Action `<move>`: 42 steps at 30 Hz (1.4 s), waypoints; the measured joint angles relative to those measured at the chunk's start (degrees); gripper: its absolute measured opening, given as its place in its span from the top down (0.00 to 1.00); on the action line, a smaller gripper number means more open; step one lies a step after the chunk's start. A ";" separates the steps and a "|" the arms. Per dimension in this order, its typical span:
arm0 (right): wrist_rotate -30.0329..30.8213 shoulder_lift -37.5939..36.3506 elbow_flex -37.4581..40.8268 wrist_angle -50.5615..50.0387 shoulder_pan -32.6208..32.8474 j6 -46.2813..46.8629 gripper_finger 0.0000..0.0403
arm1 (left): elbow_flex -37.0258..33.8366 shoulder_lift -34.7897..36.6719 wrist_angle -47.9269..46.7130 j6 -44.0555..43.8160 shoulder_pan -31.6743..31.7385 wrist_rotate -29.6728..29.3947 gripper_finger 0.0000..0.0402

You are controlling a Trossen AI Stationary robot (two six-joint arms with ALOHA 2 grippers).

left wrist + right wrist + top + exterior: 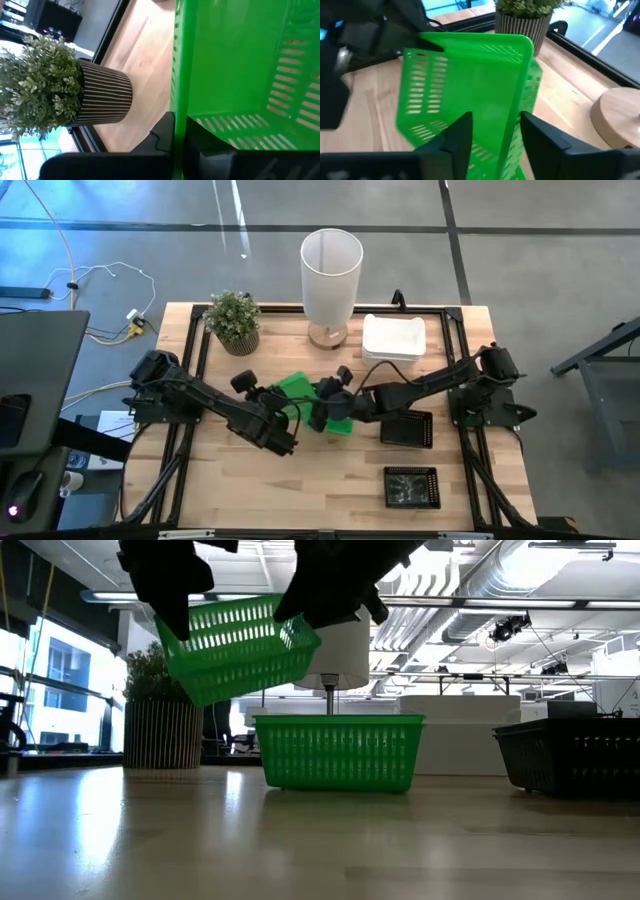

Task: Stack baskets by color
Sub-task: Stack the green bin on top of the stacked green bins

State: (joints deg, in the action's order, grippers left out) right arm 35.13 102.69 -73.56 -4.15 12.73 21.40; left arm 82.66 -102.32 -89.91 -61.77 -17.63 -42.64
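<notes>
A green mesh basket (235,645) hangs tilted above the table, with my left gripper (181,125) shut on it at its left end. My right gripper (492,137) is open at the basket's right end. Its fingers stand on either side of that end's wall (515,125), and no touch shows. A second green basket (335,750) rests upright on its base on the table, just right of and below the lifted one. Two black baskets (408,427) (412,486) sit on the table's right half. White baskets (393,338) are stacked at the far right. My left gripper holds the lifted green basket by one side wall, at its rim (179,100). One finger (162,132) is outside the wall and the other (212,147) inside. The fingers slant downward from the table's left. The basket is clear of the table and tilted, its left end lower.
A potted plant (233,320) stands at the far left. A lamp with a tall white cylindrical shade (331,270) on a wooden base stands at the far middle. Bare wood lies along the near edge (300,490), left of the nearest black basket.
</notes>
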 joint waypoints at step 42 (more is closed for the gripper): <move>-1.97 0.00 -0.07 -2.46 -2.38 4.10 1.00 | 0.10 0.00 1.70 5.35 2.31 2.15 0.96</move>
State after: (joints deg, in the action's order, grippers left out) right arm 33.17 102.69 -73.63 -6.61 10.35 25.50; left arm 82.76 -102.32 -88.21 -56.42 -15.32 -40.49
